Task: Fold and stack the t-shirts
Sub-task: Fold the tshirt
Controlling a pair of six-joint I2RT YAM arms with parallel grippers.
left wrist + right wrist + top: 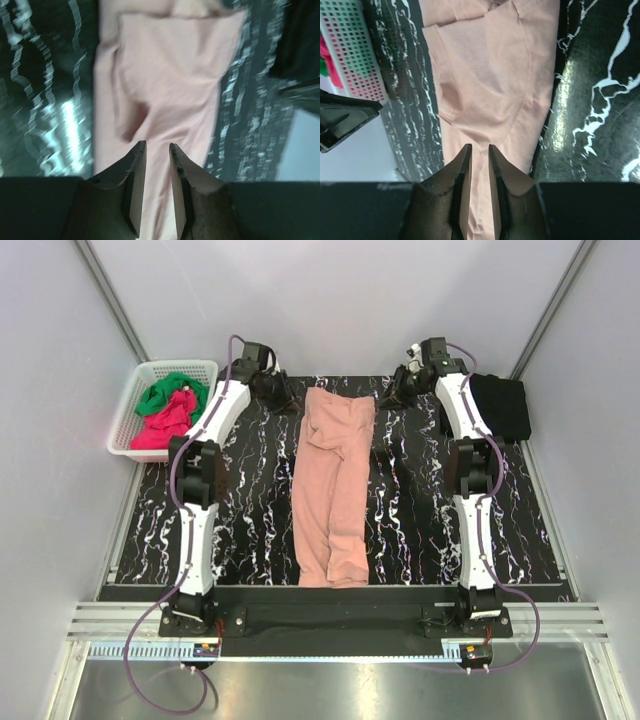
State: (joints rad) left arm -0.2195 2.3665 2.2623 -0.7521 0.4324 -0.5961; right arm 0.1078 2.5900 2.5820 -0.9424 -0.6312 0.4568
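The salmon-pink t-shirt (pixel 332 485) lies in the middle of the marbled black table (pixel 240 520), folded lengthwise into a narrow strip running from far to near. Its print is hidden. My left gripper (pixel 283 395) hovers at the strip's far left corner and my right gripper (pixel 392 395) at its far right corner. In the left wrist view the left gripper (pixel 157 145) stands a little apart with only pink cloth (pixel 170 75) showing beyond the gap. In the right wrist view the right gripper (pixel 480 146) does the same over the shirt (pixel 490 65). Neither pinches cloth.
A white basket (pixel 128 405) at the far left holds a green t-shirt (pixel 172 392) and a magenta-red one (pixel 165 428); the basket also shows in the right wrist view (pixel 355 50). A folded black t-shirt (pixel 503 405) lies at the far right. Grey walls enclose the table.
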